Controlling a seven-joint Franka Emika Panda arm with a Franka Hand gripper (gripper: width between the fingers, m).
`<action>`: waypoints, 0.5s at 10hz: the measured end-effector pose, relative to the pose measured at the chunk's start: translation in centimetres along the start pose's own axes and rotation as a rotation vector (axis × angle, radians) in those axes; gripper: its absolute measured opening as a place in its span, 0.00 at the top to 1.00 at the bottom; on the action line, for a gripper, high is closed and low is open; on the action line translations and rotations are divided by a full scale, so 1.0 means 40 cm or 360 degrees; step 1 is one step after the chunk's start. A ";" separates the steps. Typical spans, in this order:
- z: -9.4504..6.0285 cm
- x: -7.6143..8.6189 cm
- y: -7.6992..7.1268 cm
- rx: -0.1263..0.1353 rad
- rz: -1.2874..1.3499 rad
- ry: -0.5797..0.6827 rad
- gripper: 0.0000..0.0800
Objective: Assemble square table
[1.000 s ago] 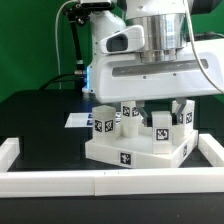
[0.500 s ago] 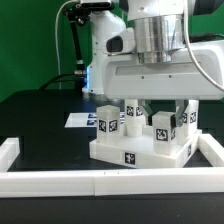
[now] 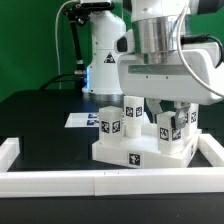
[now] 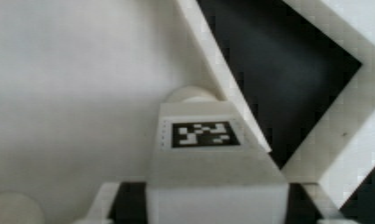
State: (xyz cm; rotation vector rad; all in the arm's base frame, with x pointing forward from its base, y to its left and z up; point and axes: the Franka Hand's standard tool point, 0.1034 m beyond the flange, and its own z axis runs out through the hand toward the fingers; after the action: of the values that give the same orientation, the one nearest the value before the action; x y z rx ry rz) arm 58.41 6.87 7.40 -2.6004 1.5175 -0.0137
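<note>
The slab sits on the black table, its far-right corner close to the right rail; the front rail runs just ahead, with open room toward the exterior view's left. Leg blocks stand on it. The gripper hangs over them, partly open; it grips the front-right one.

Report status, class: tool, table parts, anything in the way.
Tool low over the square table, jaws gripping the front-right leg block. Leg blocks standing on the slab. White border rail along the front, apart from the slab.
</note>
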 end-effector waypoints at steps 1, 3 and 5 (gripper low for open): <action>0.000 -0.002 -0.001 0.0005 0.0064 -0.0007 0.64; 0.001 -0.008 -0.003 0.0009 0.0078 -0.0017 0.45; 0.002 -0.015 -0.005 0.0007 -0.0077 -0.0021 0.22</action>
State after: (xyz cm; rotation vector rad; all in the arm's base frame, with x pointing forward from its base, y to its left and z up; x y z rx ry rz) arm 58.31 7.50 7.40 -2.6280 1.4481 -0.0051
